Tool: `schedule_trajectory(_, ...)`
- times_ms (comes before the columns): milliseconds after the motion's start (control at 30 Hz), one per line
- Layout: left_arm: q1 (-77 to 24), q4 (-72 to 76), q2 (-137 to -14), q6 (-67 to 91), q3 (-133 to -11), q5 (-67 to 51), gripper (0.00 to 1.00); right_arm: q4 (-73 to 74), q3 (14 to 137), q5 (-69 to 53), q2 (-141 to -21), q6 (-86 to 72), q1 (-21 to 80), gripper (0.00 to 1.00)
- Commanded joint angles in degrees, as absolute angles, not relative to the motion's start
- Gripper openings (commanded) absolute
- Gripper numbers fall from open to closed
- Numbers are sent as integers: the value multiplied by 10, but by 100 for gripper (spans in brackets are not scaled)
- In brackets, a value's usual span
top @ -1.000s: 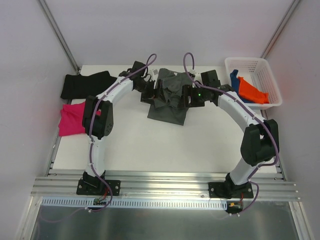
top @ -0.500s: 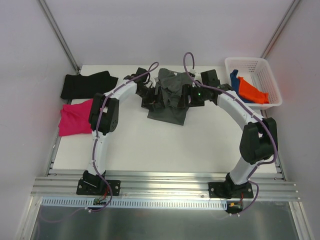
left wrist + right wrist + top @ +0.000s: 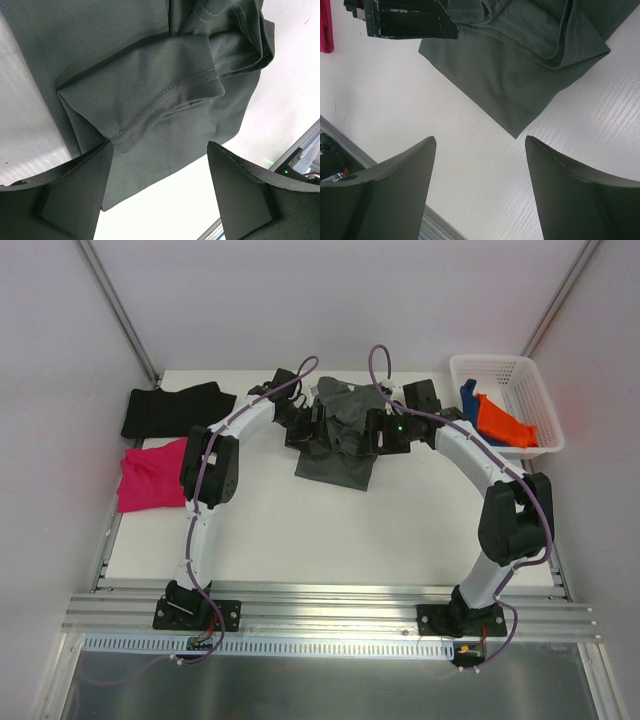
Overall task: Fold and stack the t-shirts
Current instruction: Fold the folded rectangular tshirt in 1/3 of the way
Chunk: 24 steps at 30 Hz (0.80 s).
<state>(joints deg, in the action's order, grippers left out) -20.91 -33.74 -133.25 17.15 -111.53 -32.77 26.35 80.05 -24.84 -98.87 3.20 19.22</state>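
The dark grey t-shirt [image 3: 338, 452] lies partly folded and rumpled at the back middle of the table. In the left wrist view its sleeve [image 3: 150, 100] is folded over the body. My left gripper [image 3: 306, 426] is open and empty over the shirt's left side, and its left finger [image 3: 75, 190] is at the sleeve hem. My right gripper [image 3: 374, 430] is open and empty over the shirt's right side, above bare table by the shirt's corner [image 3: 520, 95]. The black t-shirt [image 3: 170, 408] and the magenta t-shirt [image 3: 150, 476] lie at the far left. The orange t-shirt [image 3: 505, 421] and the blue t-shirt [image 3: 468, 396] are in the basket.
The white lattice basket [image 3: 520, 371] stands at the back right corner. Grey walls close in the table on the left, back and right. A metal rail [image 3: 320, 605] runs along the near edge by the arm bases. The left gripper [image 3: 405, 20] shows in the right wrist view.
My left arm has lowered its gripper over the dark grey shirt's left side. The right arm has barely moved. The shirt's left edge has shifted slightly.
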Motion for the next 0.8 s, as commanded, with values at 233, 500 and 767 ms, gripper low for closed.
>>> schedule_trajectory(233,-207,-345,-1332,172,-1115,-330,71,253,831,-264,-1001,25,186,76)
schedule_trajectory(500,-207,-345,-1319,174,-1097,-328,54,251,831,-265,-1002,25,186,76)
schedule_trajectory(767,-207,-345,-1307,175,-1077,-317,60,248,831,-270,-1006,22,186,76)
